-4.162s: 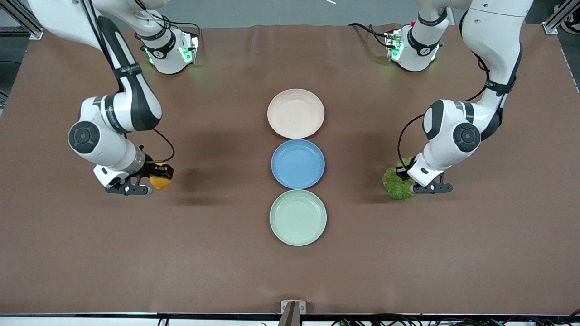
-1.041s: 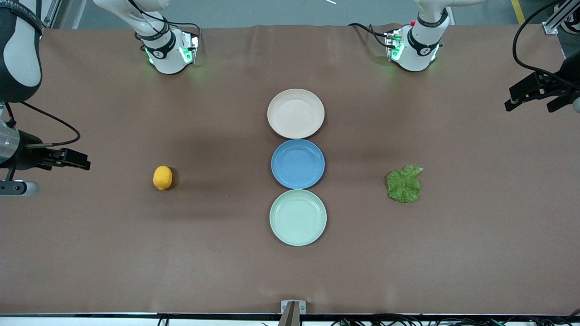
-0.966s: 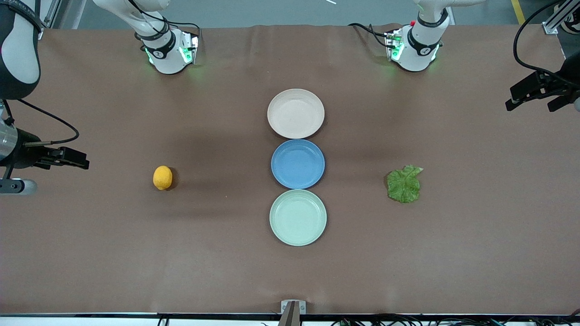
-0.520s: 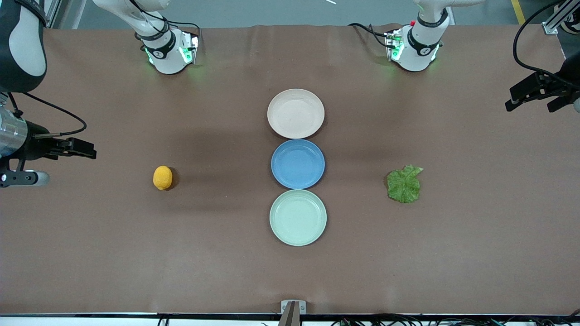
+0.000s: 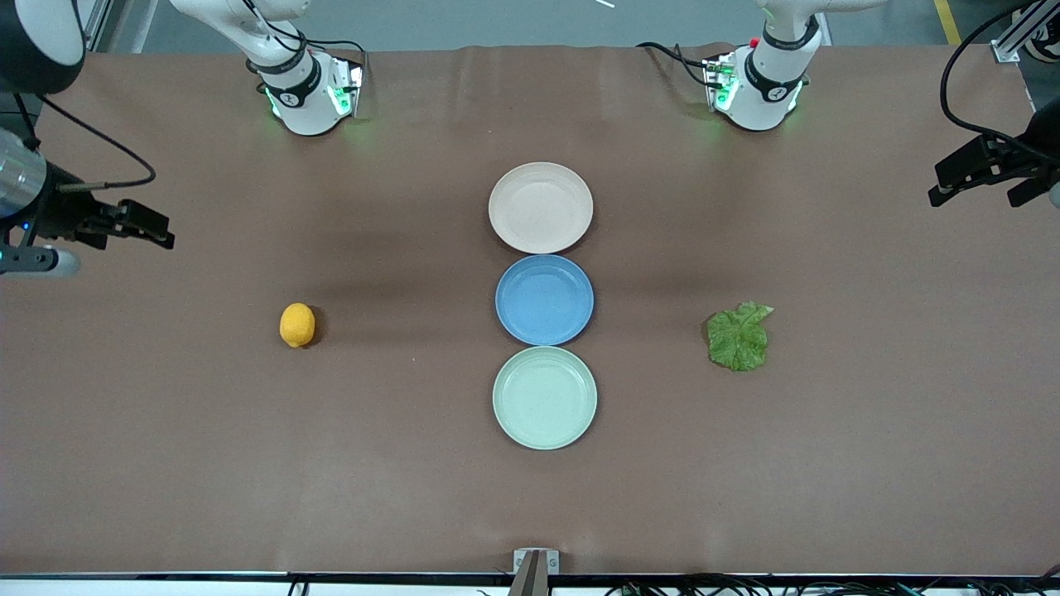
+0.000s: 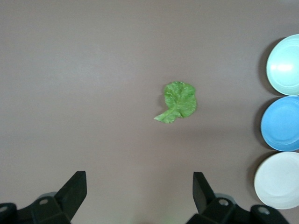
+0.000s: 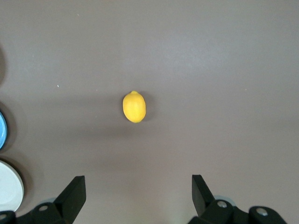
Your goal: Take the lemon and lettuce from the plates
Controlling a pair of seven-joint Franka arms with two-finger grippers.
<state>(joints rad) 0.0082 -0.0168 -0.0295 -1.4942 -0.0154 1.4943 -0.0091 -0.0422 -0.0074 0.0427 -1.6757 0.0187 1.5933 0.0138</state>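
While blue plate (image 5: 544,299) sits between plates (image 5: 541,207), lemon (image 5: 297,324), lettuce (image 5: 739,336) apart

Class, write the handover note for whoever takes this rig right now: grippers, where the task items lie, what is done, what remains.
Left gripper: jaws open, empty, up over the left arm's end of the table.
Right gripper: jaws open, empty, up over the right arm's end.
Lemon: on the bare table toward the right arm's end.
Lettuce: flat on the table toward the left arm's end.
Beige-pink plate, blue plate and mint plate: all empty, in a row mid-table.
Done: both items are off the plates.
Left: nothing apparent.
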